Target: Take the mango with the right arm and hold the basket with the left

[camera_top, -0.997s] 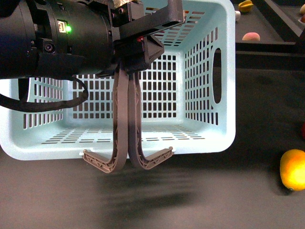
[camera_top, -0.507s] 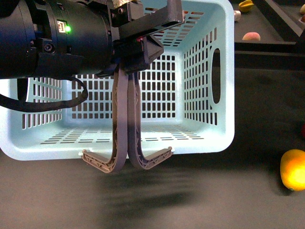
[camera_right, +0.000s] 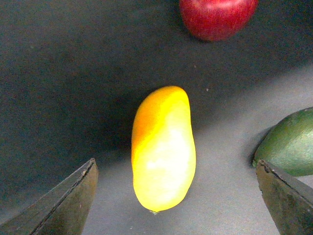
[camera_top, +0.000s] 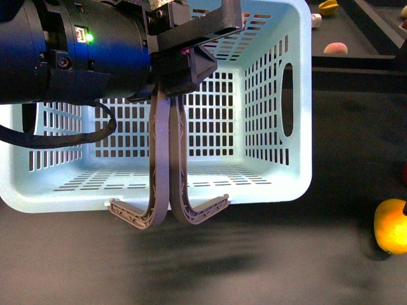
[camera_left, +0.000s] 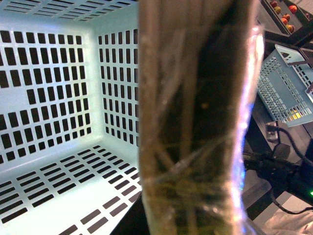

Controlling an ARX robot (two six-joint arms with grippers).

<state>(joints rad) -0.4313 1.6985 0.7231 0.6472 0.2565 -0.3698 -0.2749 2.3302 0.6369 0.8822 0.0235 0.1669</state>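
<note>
Lying near the tabletop's right edge, the mango (camera_top: pixel 390 227) looks smooth, firm, probably slippery and bruisable, so the wide-open right pincer (camera_right: pixel 176 166) coming down toward it should squeeze its narrow middle gently, while the left pincer (camera_top: pixel 169 213) clamps the basket (camera_top: pixel 273 196) wall.

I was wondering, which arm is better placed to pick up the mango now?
Right. In the right wrist view the mango lies centred below the open right gripper. The left gripper is shut at the light blue basket's near rim, well away from the mango.
</note>
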